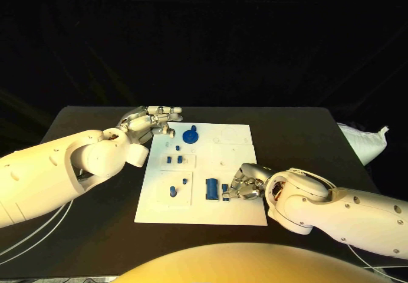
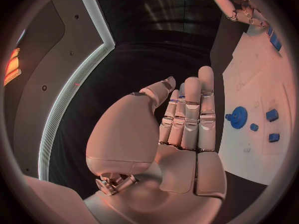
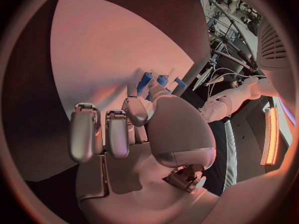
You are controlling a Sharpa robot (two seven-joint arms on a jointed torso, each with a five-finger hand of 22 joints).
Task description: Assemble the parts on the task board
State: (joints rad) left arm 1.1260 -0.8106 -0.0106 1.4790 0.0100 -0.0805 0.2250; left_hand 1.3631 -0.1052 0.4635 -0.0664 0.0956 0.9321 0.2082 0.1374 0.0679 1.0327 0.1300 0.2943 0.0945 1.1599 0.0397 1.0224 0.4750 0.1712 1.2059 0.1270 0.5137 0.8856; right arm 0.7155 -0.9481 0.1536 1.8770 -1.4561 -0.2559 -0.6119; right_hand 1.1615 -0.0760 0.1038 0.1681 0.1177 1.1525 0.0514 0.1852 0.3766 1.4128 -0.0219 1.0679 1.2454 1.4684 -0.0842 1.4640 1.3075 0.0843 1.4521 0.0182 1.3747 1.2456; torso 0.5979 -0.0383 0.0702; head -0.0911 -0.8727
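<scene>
The right robot hand [image 1: 244, 184] hovers over the board [image 1: 234, 215] near its front edge, fingers curled on a small blue part [image 1: 226, 192]; a taller block [image 1: 211, 187] stands just beside. The left robot hand [image 1: 155, 121], fingers apart and empty, hovers off the board's far left corner, near the gear [image 1: 192, 136]

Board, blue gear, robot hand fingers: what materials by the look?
Task board: matte white, shallow recesses in its face, probably plastic. Blue gear: uniform matte blue, likely molded or printed plastic. Left robot hand fingers: off-white with silver joints, the shells plastic or painted metal; cannot tell which.
</scene>
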